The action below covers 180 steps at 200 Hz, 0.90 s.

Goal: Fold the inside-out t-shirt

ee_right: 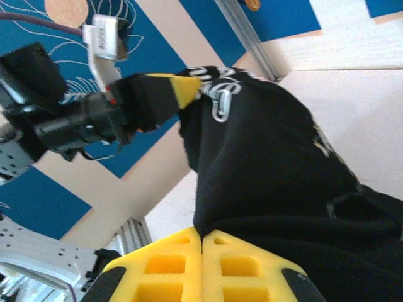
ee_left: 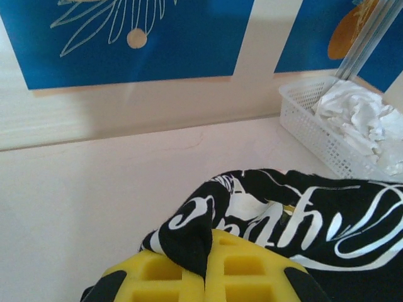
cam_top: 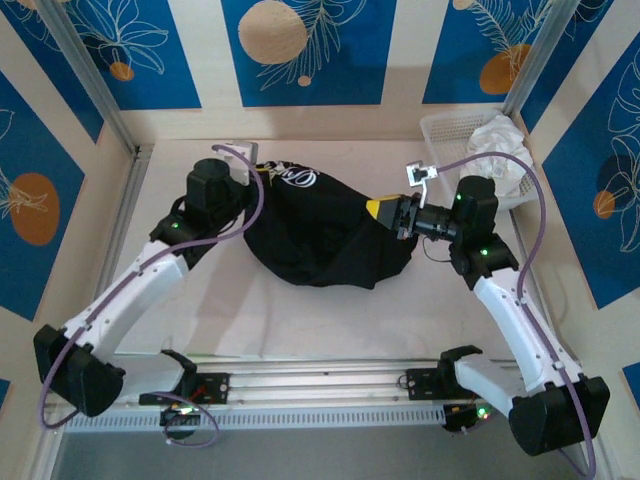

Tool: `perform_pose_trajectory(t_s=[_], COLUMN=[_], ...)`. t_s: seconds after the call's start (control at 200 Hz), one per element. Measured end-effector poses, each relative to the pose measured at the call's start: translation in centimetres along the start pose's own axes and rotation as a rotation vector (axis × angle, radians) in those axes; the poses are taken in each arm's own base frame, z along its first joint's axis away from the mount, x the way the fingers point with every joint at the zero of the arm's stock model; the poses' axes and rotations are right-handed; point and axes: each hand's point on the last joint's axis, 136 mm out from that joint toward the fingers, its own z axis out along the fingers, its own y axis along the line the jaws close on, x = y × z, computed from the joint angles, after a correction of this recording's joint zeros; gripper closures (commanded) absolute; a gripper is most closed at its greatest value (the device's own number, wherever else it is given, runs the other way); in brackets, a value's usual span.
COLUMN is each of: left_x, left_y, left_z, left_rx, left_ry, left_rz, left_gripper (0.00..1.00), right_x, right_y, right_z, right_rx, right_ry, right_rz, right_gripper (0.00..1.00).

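Basket [cam_top: 447,127] holds crumpled white cloth [cam_top: 497,140] (black t-shirt [cam_top: 320,240] outside it).

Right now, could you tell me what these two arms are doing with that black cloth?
Both arms have hold of the black t-shirt. The left claw is shut on a printed edge, and the right claw is shut on the opposite side. The shirt sags, bunched, between them over the table, and it is not yet folded. A white basket holding white cloth sits at the back right corner.
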Motion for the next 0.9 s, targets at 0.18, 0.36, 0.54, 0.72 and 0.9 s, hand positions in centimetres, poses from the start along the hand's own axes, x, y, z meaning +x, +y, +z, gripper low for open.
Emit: perform_pose_trajectory(t_s=[0.18,0.36,0.54,0.72,0.9], left_x=[6.4,12.0,17.9,24.2,26.8], left_y=[2.9,3.6,-0.3,-3.9,-5.9], left_z=[5.6,5.6,1.0,-1.0,-0.5], left_rx=[-0.144,-0.180,-0.076,0.020,0.063], left_ry=[0.190,0.331,0.419,0.555,0.607], left_rz=[0.042,0.030,-0.007,-0.061,-0.088], left_gripper=[0.79,0.45,0.36,0.34,0.43], right_x=[2.0,3.7,5.1,4.8,4.6], right_y=[-1.9,-4.0,-5.8,-6.3,-6.7], right_z=[1.8,2.5,2.7,2.5,2.3], right_rx=[-0.022,0.021,0.070,0.095,0.108], right_ry=[0.053,0.064,0.068,0.052,0.041], right_rz=[0.124,0.204,0.252,0.252,0.247], right_gripper=[1.00,1.00,1.00,1.00,1.00])
